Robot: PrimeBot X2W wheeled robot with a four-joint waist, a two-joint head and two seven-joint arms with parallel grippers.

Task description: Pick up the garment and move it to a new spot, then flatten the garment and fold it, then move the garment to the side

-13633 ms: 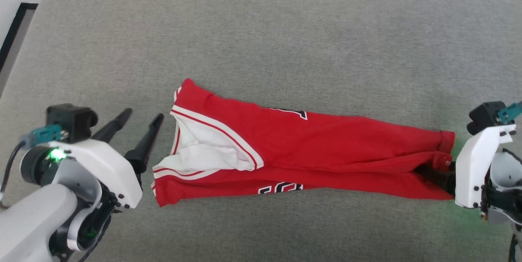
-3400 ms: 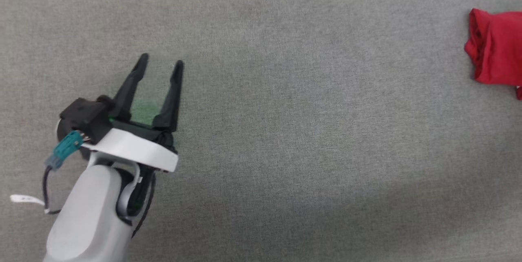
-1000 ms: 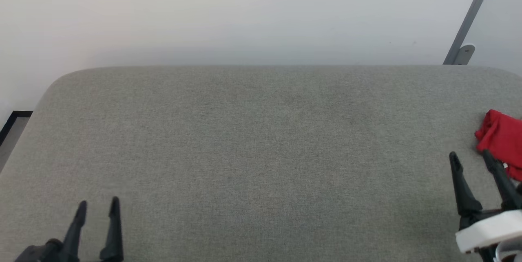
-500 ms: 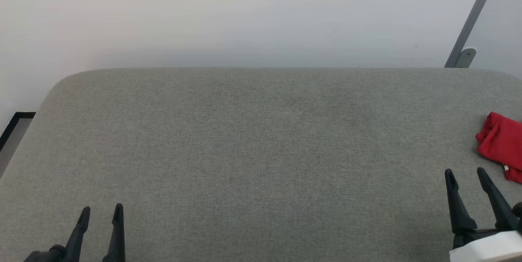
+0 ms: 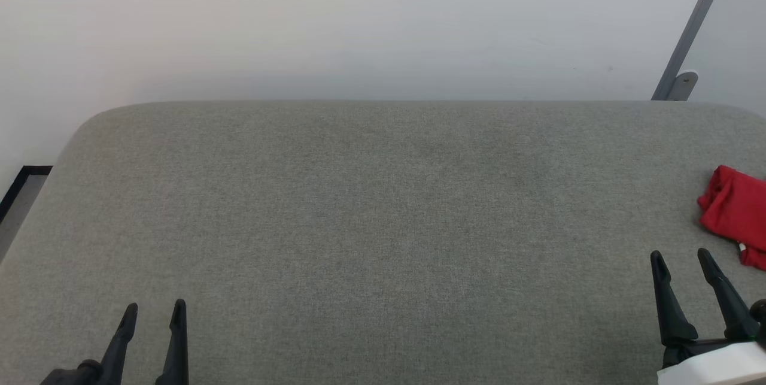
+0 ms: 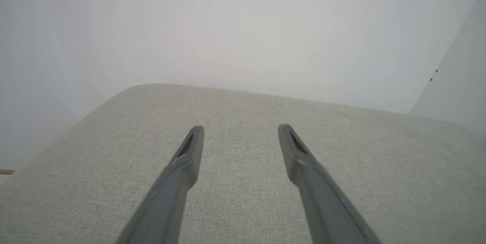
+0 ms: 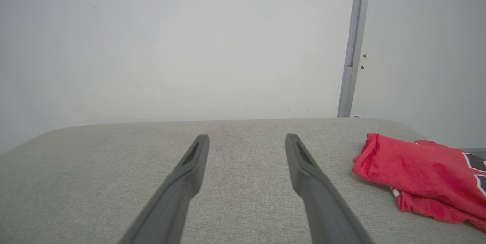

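Observation:
The red garment (image 5: 735, 212) lies folded in a small bundle at the far right edge of the grey cushioned surface (image 5: 383, 205), partly cut off by the head view's border. In the right wrist view the garment (image 7: 421, 172) rests to the right of the fingers, with part of a black white-outlined number showing. My right gripper (image 5: 681, 256) stands open at the lower right, just in front and left of the garment, holding nothing. At the lower left my left gripper (image 5: 154, 308) is open too, far from the garment. Both gripper pairs (image 6: 240, 130) (image 7: 246, 137) hover over bare fabric.
A pale wall rises behind the surface. A grey metal post (image 5: 688, 32) with a bracket leans at the back right. A dark-edged strip of floor (image 5: 18, 193) shows past the rounded left corner.
The camera has tilted up from the close view of the surface. Over the last second both grippers stayed almost still, and the garment lies still.

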